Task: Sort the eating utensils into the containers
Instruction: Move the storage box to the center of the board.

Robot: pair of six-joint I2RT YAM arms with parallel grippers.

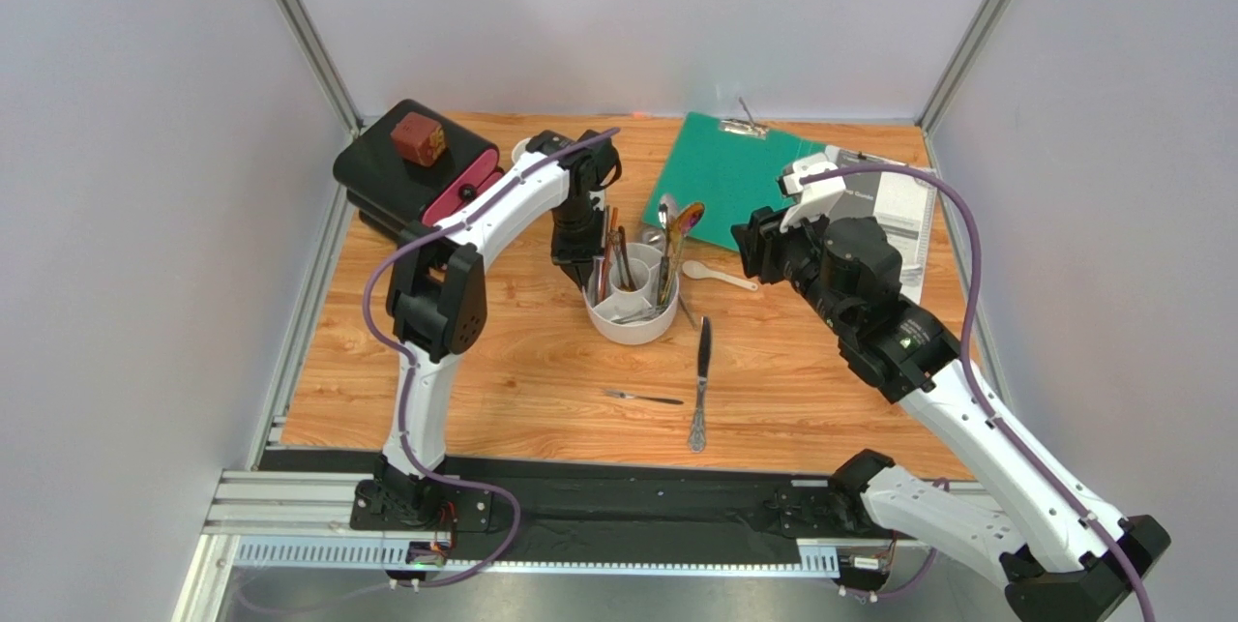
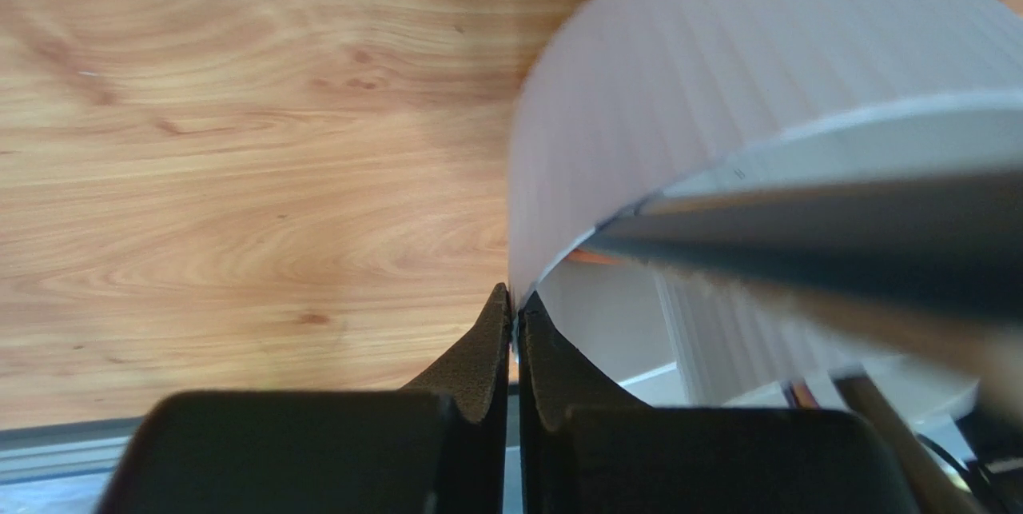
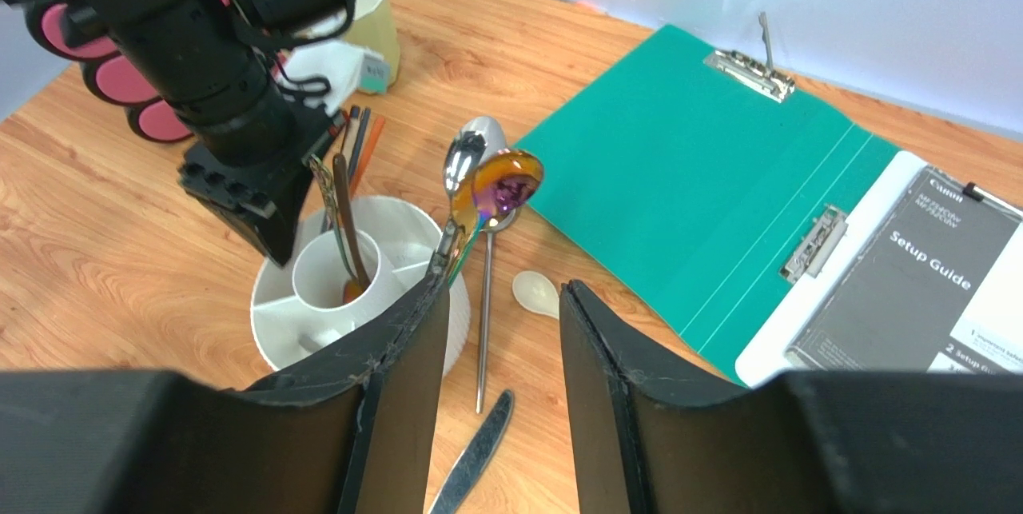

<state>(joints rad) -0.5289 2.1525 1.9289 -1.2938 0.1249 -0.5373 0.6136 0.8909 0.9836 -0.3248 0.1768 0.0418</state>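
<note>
Surface finishes, tabletop items

Table: wood-grain top, smooth, satin sheen. Holder: white, matt, looks like plastic, with a finely ribbed outer wall. Purple spoon: metal, mirror-glossy, iridescent purple-gold. Silver spoon: polished metal. Knife: part bright metal, part dark. White spoon: smooth, glossy, ceramic look. Clipboard: green, matt plastic, shiny metal clips. Booklet: paper, grey printed cover.

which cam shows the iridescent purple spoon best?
Right wrist: the iridescent purple spoon is close and sharp, bowl leaning out over the rim of the white holder. Top external shows the spoon small, colour muddy. Left wrist: only holder wall and a blurred utensil edge.
</note>
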